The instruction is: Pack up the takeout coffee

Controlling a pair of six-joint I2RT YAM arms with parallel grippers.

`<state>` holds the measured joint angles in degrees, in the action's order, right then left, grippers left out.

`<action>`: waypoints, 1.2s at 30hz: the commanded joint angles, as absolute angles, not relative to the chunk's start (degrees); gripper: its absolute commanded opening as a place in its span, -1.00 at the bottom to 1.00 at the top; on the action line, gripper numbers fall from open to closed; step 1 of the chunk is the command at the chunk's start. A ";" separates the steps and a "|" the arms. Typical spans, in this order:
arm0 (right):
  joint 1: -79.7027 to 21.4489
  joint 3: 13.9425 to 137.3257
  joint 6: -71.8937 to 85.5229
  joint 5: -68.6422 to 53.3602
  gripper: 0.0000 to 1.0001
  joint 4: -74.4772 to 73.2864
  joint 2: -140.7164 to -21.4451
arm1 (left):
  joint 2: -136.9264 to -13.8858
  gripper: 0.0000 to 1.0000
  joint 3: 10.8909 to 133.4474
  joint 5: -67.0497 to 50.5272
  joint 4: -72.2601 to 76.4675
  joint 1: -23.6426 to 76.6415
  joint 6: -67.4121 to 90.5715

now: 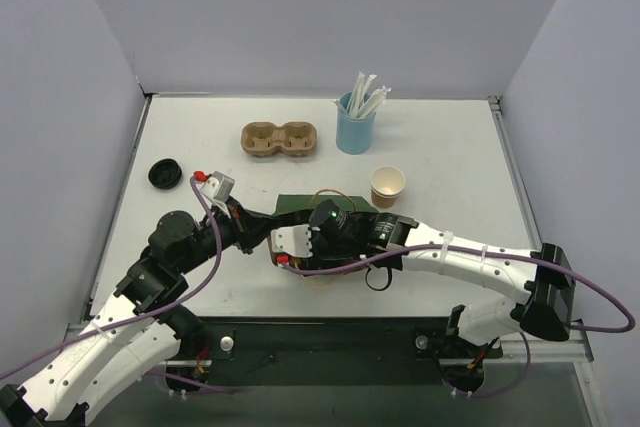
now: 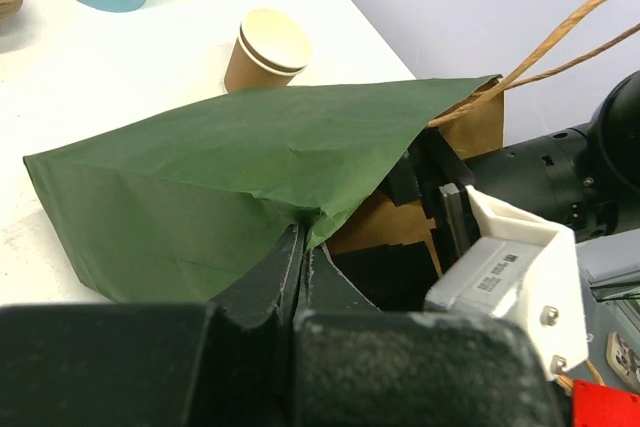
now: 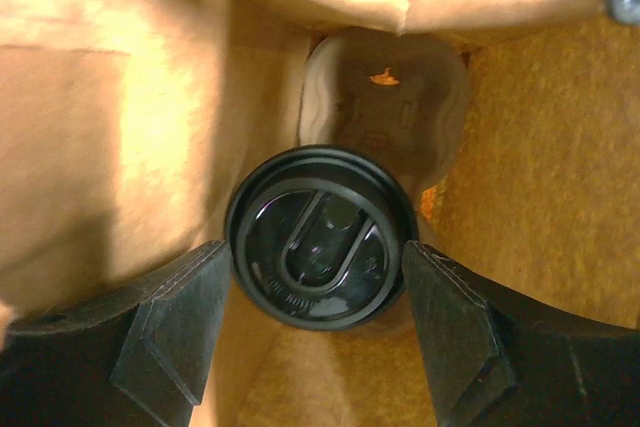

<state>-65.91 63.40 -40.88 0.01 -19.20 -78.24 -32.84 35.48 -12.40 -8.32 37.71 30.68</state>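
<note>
A stack of small tan paper cups [image 2: 268, 49] with white rims stands uncovered on the table just right of a green paper bag [image 1: 300, 205]. My left gripper [image 2: 303, 247] is shut on the bag's green edge [image 2: 320, 217] and holds the mouth up. My right gripper [image 3: 316, 252] reaches inside the bag, jaws open. Its fingertips [image 3: 215, 267] flank the black lid [image 3: 320, 247] of the takeout coffee sitting in a pulp carrier [image 3: 385, 97] at the bag's bottom. That cup's body is hidden under its lid.
A brown two-hole pulp carrier [image 1: 279, 139] lies at the back of the table, with a light-blue cup of white straws [image 1: 355, 127] to its right. A loose black lid [image 1: 164, 175] sits at the left. The bag's twine handles [image 2: 560, 32] arch over my right arm.
</note>
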 commanded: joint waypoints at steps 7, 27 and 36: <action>-64.34 61.61 -41.13 2.02 0.32 -14.50 -80.15 | -31.55 -1.00 35.42 -13.54 -5.62 37.71 32.08; -62.84 59.77 -38.85 4.31 -0.21 -12.22 -77.44 | -31.29 -1.00 33.93 -12.48 -6.24 37.71 32.34; -62.31 58.89 -37.35 1.23 0.36 -14.40 -74.19 | -32.17 -1.00 34.01 -12.74 -5.98 37.71 31.99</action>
